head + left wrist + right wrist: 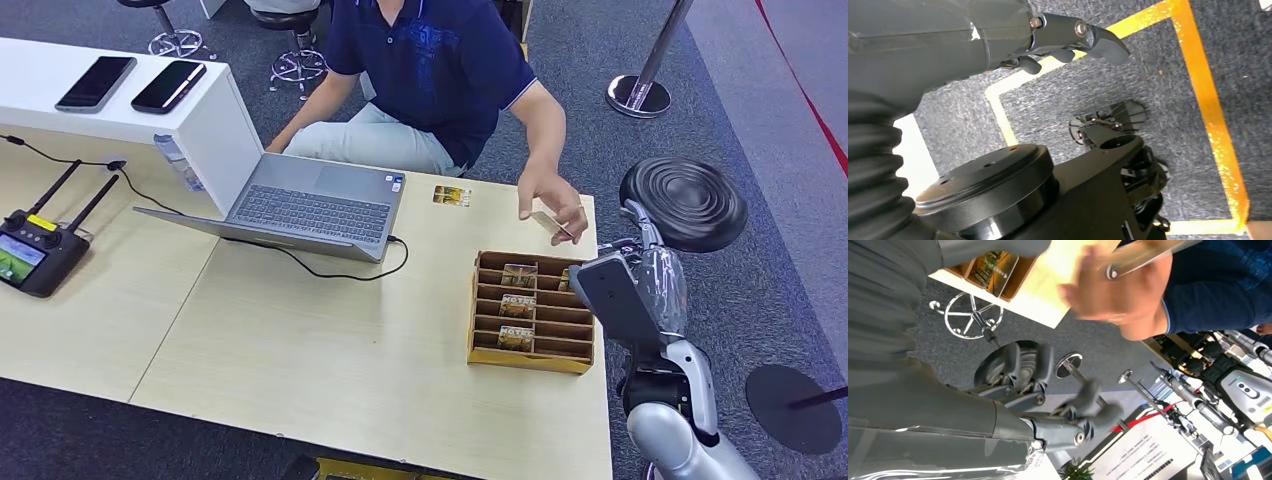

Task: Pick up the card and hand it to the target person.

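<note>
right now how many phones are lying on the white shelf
2. The phones lie side by side on the white shelf at the table's far left: one dark phone nearer the edge, the other phone just beside it.

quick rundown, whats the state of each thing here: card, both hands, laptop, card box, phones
card: held in the person's hand, above the table
right hand: holds nothing, fingers apart
left hand: hanging, holds nothing
laptop: open
card box: cards in its slots
phones: screens dark

Pale wood-grain tabletop [330,350]. Just left of the grey right hand [625,290] sits a tan wooden tray [530,358] of brown-and-gold cards. Beyond the hand, a person [440,60] in a navy shirt holds a beige card [550,224]. Silver laptop [310,205], black cable.
</note>
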Tool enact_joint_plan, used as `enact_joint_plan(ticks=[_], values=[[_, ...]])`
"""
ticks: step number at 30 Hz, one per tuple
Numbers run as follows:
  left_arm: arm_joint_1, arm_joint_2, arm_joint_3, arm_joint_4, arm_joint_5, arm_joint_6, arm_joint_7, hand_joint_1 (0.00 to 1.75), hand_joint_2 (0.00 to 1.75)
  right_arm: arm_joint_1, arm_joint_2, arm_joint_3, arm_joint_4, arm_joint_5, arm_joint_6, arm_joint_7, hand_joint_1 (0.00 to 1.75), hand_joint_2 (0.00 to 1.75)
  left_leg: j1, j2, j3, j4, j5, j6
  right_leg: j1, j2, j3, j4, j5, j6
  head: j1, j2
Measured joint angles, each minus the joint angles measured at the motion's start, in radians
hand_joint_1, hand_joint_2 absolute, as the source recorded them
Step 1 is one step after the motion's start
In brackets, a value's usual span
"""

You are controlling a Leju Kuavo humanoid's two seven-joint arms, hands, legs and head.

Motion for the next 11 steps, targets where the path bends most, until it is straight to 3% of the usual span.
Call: enact_joint_plan(ticks=[11], values=[[0.001, 0.001, 0.026, 0.0, 0.02, 0.027, -0.017, 0.0, 0.0, 0.05, 0.0, -0.007, -0.002, -0.082, -0.033, -0.034, 0.0, 1.75, 0.0, 0.0, 0.0, 0.0, 0.0, 0.0, 0.0, 0.0, 0.0, 0.0, 0.0, 0.0, 0.0, 0.0]])
